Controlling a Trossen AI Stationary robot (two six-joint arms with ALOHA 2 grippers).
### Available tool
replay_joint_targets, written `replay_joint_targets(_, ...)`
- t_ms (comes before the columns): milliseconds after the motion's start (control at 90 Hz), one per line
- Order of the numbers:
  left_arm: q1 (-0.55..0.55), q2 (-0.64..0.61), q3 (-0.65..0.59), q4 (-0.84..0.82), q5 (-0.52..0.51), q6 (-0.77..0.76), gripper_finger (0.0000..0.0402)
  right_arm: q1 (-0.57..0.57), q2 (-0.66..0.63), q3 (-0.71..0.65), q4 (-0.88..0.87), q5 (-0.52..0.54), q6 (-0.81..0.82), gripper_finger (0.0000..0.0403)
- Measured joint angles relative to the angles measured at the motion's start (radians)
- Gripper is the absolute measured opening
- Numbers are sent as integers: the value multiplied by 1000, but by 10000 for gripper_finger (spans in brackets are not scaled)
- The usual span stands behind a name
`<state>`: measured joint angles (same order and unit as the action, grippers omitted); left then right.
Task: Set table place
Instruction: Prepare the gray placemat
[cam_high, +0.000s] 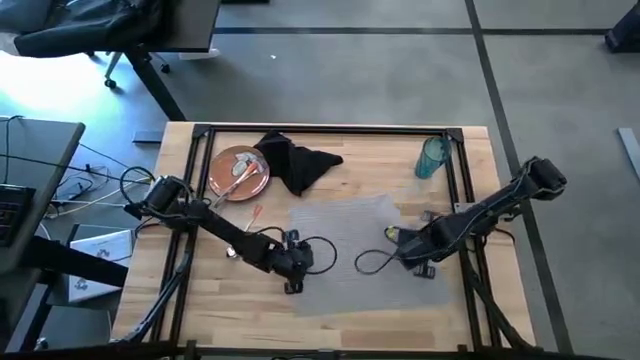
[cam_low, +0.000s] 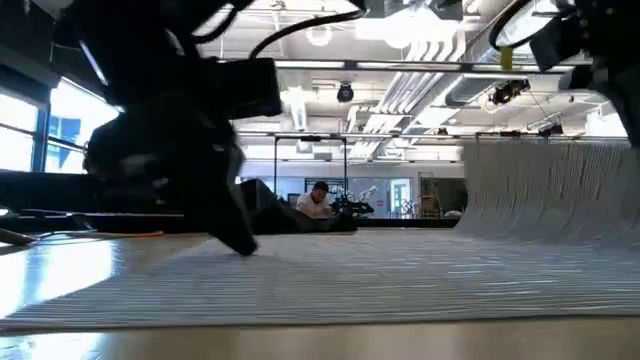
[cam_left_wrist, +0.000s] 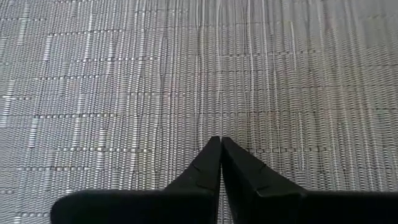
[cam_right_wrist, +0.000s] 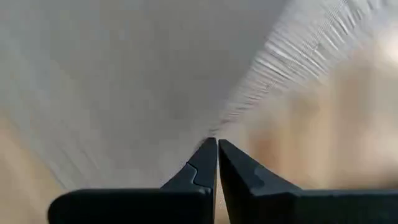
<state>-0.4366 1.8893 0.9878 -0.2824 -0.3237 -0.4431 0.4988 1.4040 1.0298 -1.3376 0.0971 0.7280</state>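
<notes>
The grey woven placemat (cam_high: 350, 240) lies in the middle of the wooden table (cam_high: 230, 310). Its right part stands curled up off the table (cam_low: 550, 190). My left gripper (cam_high: 292, 268) is shut, with its tips on the mat's left part (cam_left_wrist: 186, 93). My right gripper (cam_high: 420, 255) is shut on the mat at its right edge. At the far left an orange-brown plate (cam_high: 240, 173) carries cutlery. A black napkin (cam_high: 298, 162) lies crumpled beside it. The teal tumbler (cam_high: 433, 157) stands upright at the far right. My left gripper presses its shut fingertips (cam_left_wrist: 219, 149) down on the placemat's left part, coming slanted from above; the mat lies flat on the table under them (cam_low: 245, 250). My right gripper pinches the placemat's right edge (cam_right_wrist: 214, 132) between its two fingertips. That edge is lifted off the table and the mat curves up to it, while the rest lies on the wood.
A small orange thing (cam_high: 255, 213) lies on the wood between the plate and the mat, beside my left arm. Black frame rails (cam_high: 462, 170) run along the table's sides and far edge. Bare wood shows along the near edge (cam_high: 380, 325).
</notes>
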Motion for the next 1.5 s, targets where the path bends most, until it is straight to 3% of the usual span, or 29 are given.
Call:
replay_joint_targets(89, -7, -32, -1, -30, -16, 9, 0, 7, -10, 65, -19, 41, 12, 0)
replay_joint_targets(178, -8, -65, -7, -72, -26, 23, 0, 13, -29, 72, 162, 117, -51, 0)
replay_joint_targets(389, -17, -84, -4, -70, -11, 26, 0, 11, 13, -139, 601, 101, -154, 0)
replay_joint_targets(522, -28, -76, -4, -81, 5, 25, 0, 10, 51, -261, 624, 116, -52, 0)
replay_joint_targets(722, -54, -77, -2, -137, 0, -35, 0, 37, 74, -346, 797, 70, 56, 0)
replay_joint_targets(1156, -164, -79, -1, -188, -6, -206, 0, 71, 141, -337, 944, 28, 78, 0)
replay_joint_targets(1500, -182, -88, 12, -238, -33, -225, 0, 117, 148, -338, 1055, -27, 139, 0)
